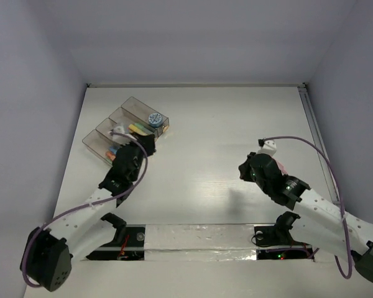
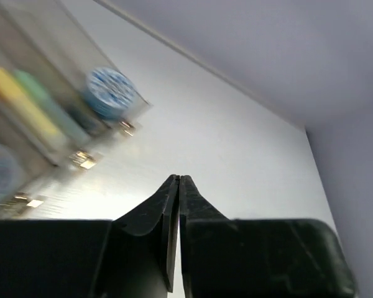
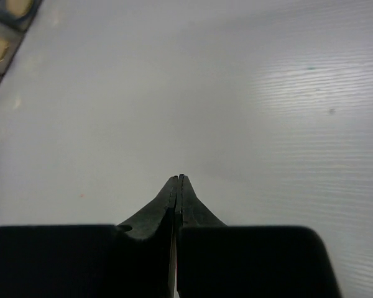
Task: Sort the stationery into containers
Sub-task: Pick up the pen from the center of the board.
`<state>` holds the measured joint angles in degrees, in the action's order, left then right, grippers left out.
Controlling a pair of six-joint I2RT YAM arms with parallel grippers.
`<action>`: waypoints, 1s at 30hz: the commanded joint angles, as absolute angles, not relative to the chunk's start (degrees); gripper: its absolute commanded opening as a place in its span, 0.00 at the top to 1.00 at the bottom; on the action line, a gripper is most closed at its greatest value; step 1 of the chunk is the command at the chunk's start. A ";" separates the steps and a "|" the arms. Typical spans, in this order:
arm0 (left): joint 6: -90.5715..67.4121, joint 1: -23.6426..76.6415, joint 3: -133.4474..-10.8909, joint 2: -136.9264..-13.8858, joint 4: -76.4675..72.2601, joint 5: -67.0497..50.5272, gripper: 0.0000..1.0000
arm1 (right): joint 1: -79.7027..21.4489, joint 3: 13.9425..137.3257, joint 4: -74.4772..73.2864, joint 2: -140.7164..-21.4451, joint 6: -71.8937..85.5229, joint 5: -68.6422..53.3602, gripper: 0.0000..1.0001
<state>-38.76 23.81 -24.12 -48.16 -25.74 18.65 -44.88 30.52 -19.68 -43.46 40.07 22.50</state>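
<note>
At the far left of the table (image 1: 224, 118), the containers (image 1: 132, 107) hold a bluish tape roll (image 1: 155, 118), a yellow pen (image 1: 137, 129) and perhaps more pens, partly hidden by the arm. The left gripper (image 2: 178, 180) hovers just beside them, fingers pressed together on nothing. The right gripper (image 3: 178, 178), likewise pinched together with nothing between, hangs well apart.

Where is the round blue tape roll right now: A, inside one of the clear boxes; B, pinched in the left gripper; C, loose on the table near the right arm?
A: the tape roll lies inside the end box of the containers; the left gripper and right gripper are both shut, empty.
</note>
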 commanded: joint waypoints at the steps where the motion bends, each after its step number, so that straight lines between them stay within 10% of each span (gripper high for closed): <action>1: -31.30 33.02 -25.65 -53.16 -34.19 15.47 1.00 | -40.97 35.06 -26.88 -47.89 41.13 35.58 1.00; 12: -22.95 51.85 -24.08 -62.23 -44.21 3.53 1.00 | -16.19 37.52 -26.01 -55.28 41.49 27.42 0.98; 17: -21.61 52.65 -26.02 -57.84 -38.32 2.02 1.00 | -8.80 44.98 -31.19 -60.54 30.96 27.17 0.35; 30: -24.52 52.65 -23.73 -52.56 -39.99 -1.67 0.95 | -2.64 61.17 -40.52 -88.24 16.35 14.07 0.25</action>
<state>-23.86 52.51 -24.14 -53.93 -37.41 0.01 -3.31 58.89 -36.40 -87.64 21.19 18.24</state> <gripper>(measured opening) 0.044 0.743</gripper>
